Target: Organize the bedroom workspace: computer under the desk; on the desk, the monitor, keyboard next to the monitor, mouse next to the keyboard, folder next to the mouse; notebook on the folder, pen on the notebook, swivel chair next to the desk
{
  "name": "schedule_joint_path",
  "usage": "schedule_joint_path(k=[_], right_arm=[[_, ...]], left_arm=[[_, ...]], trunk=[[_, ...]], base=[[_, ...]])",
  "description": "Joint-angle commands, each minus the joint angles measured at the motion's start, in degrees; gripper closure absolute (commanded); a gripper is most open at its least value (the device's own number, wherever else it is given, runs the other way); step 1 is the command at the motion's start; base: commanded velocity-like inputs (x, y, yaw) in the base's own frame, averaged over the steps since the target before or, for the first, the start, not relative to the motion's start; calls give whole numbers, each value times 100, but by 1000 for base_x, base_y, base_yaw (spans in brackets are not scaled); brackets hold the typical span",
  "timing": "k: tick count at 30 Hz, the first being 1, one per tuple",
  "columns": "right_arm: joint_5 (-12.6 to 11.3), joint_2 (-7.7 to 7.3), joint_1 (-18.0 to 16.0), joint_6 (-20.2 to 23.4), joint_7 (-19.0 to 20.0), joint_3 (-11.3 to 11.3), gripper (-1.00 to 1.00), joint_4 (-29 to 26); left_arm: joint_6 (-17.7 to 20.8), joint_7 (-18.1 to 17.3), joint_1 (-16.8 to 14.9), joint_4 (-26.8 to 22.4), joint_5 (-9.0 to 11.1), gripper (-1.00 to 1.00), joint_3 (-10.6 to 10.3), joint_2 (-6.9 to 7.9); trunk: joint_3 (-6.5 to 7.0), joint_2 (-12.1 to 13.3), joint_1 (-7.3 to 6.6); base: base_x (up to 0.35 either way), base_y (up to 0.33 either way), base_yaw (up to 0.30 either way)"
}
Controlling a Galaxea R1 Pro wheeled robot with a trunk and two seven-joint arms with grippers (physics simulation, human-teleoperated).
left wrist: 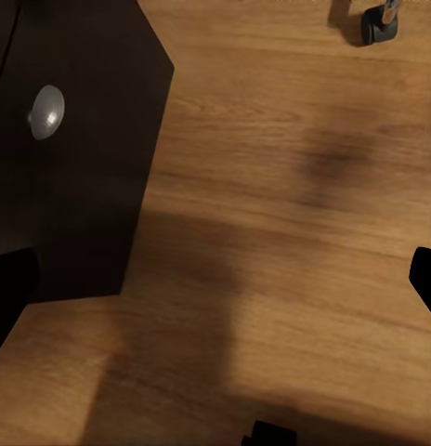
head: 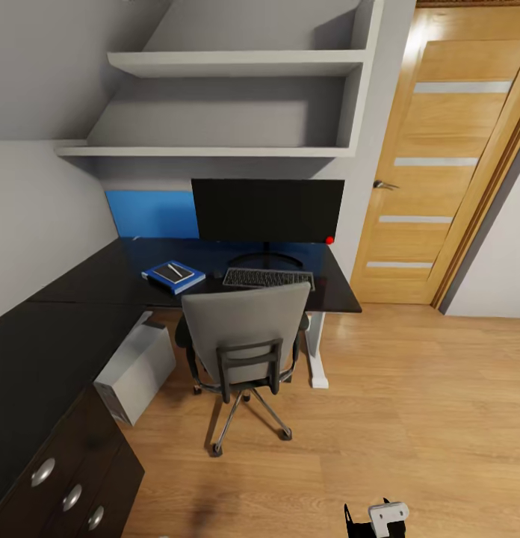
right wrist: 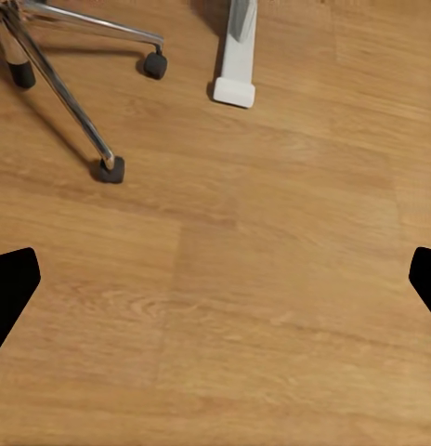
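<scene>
1. Bedroom: grey walls, sloped ceiling, wood plank floor (head: 409,418), wooden door (head: 432,164) at right, grey wall shelves (head: 230,63) above the table.
2. Table (head: 73,299), L-shaped with black top, white leg (head: 317,351), dark drawer unit (head: 73,486) with round silver knobs at near left; one knob (left wrist: 45,111) shows in the left wrist view.
3. Swivel chair (head: 245,329) pushed up to the table front, back toward the camera, star base on the floor; its legs and castors (right wrist: 109,169) appear in the right wrist view beside the table's white foot (right wrist: 236,65).
4. Monitor (head: 267,211) upright at the back of the table, red dot at its lower right corner.
5. Computer (head: 137,370) on the floor under the table, left of the chair.
6. Keyboard (head: 267,279) on the table just in front of the monitor foot.
7. Folder (head: 174,276), blue, on the table left of the keyboard; notebook (head: 171,272) stacked on it; pen (head: 172,270) on the notebook.
8. Mouse: cannot make it out.
9. Left hand (left wrist: 215,279): wide apart, empty, over the floor beside the drawer unit.
10. Right hand (right wrist: 215,279): wide apart, empty, over bare floor near the chair base.
</scene>
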Motion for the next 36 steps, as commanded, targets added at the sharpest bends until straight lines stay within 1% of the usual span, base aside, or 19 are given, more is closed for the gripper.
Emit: schedule_joint_path(k=[1,13,36], right_arm=[[-14,3,-5,-16,-29,49,-100,13],[-15,3,-3,-16,-29,49,-100,13],[-15,3,-5,-16,-29,49,-100,13]], left_arm=[[-14,18,-4,5,49,-100,-50,0],[16,29,-4,5,49,-100,-50,15],[56,-11,-4,5,46,-100,-56,-12]], trunk=[[13,39,-23],[229,520,-286],[642,1442,-792]], base=[[0,0,0],[0,0,0],[0,0,0]])
